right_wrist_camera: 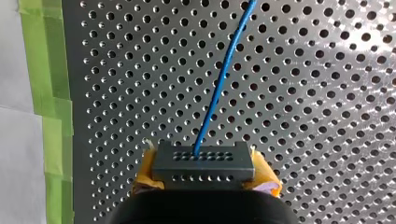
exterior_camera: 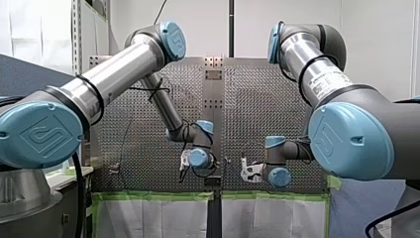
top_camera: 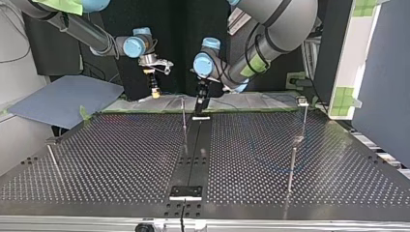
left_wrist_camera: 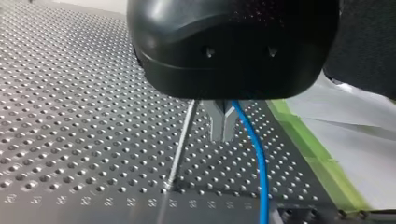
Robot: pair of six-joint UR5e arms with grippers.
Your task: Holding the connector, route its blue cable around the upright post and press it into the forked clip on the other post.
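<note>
right arm [exterior_camera: 297, 148] level, claw [right_wrist_camera: 203, 173] down around the connector [right_wrist_camera: 203, 161], blue cable [right_wrist_camera: 219, 88] ahead

A perforated metal table [top_camera: 121, 159] fills the top view, split down its middle by a black strip [top_camera: 196, 150] that ends at the near edge in a small black plate [top_camera: 186, 192] with a white border. Green tape [right_wrist_camera: 46, 93] runs along the table's edge, and white paper [right_wrist_camera: 14, 163] lies just beyond it, the two touching. At the top view's left a blue-grey board [top_camera: 63, 99] lies beside the table's far corner, below a white wall [top_camera: 14, 48].
</note>
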